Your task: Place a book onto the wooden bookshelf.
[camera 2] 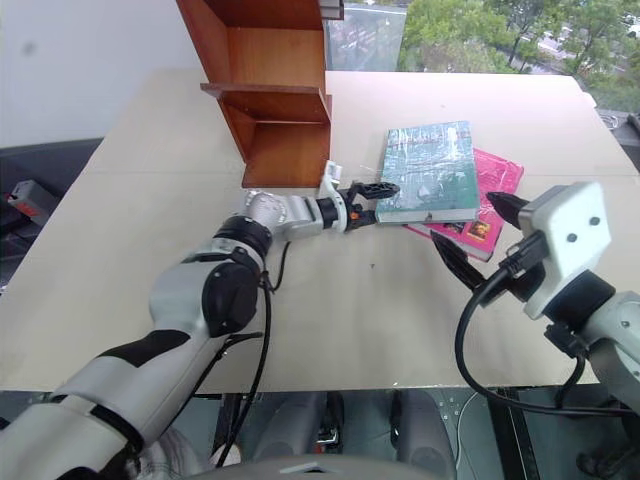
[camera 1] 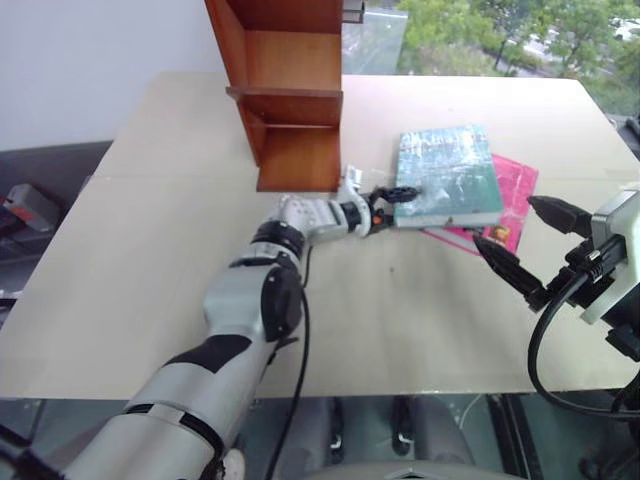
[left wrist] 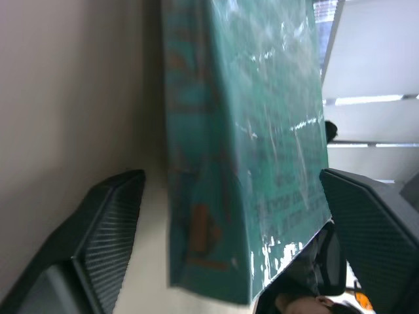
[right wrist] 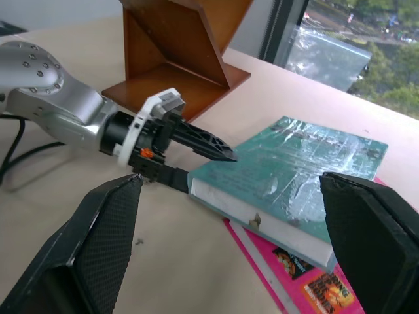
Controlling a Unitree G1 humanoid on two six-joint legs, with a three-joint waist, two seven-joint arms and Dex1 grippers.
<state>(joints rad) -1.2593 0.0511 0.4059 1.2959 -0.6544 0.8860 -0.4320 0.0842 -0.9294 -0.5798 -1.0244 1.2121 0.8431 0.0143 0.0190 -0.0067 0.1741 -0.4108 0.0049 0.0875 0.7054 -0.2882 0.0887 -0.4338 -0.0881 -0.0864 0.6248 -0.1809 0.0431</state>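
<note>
While the book [camera 1: 447, 176] lies flat atop the pink book [camera 1: 510, 190] at 4 o'clock from the wooden bookshelf [camera 1: 291, 90] | left gripper [right wrist: 196, 160] fingers apart, straddling its corner | right gripper [camera 1: 515, 245] fingers apart, empty | risk: glossy wrap slips from corner-only pinch

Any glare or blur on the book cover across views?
Right wrist view: white glare streaks on the book and its plastic wrap, edges sharp. Left wrist view: the same cover is soft and close up, with glints, between the left gripper fingers. Left eye view: mild sheen.
</note>
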